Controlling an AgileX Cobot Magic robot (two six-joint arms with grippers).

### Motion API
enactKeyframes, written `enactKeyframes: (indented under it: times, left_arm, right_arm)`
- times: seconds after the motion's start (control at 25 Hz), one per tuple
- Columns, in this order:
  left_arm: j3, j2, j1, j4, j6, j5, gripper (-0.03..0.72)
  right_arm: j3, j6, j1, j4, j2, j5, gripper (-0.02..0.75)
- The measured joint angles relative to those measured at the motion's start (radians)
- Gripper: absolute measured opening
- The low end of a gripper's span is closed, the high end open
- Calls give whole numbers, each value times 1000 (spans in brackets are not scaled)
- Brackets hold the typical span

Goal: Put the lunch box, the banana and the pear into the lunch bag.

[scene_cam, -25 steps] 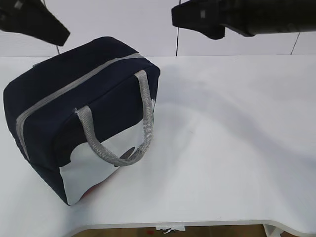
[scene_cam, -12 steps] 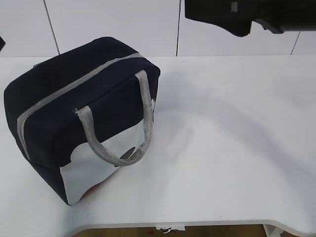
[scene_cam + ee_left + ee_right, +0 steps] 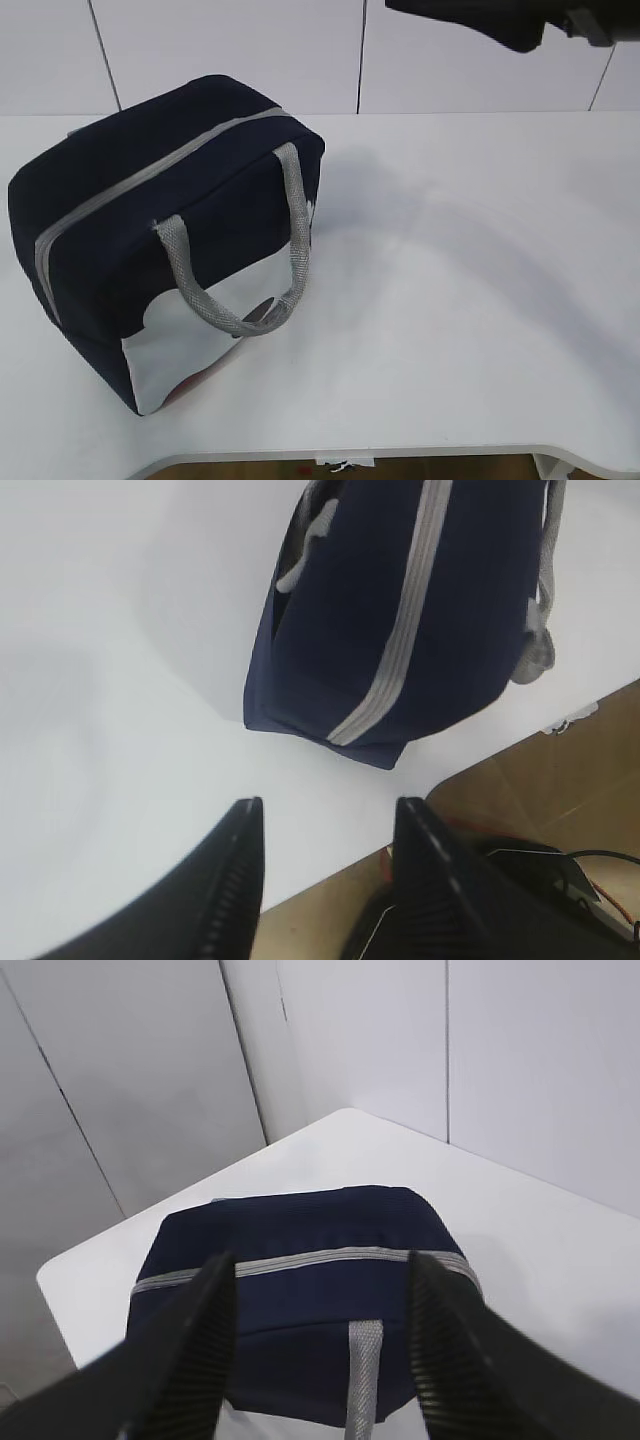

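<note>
The navy lunch bag (image 3: 165,240) stands zipped shut near the front left corner of the white table (image 3: 470,300), its grey webbing handle (image 3: 240,255) draped over the near side. Both grippers hang in the air with jaws parted and empty: the left gripper (image 3: 325,880) beyond the table's edge, the right gripper (image 3: 320,1345) high above the far right.

Bag (image 3: 150,220) sits on the table (image 3: 470,300), left side, near the front edge, zipper (image 3: 150,175) on top running front-left to back-right. One handle (image 3: 235,265) hangs down its right face. Right of the bag only bare tabletop. Wall (image 3: 230,50) behind the table.
</note>
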Motion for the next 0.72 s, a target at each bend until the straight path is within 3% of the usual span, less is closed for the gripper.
enactKeyframes:
  times: [0.72]
  left_arm:
    - [444,-620,0,24,-25,-75,274]
  right_arm:
    - [73,7,0,0,-66,-17,412]
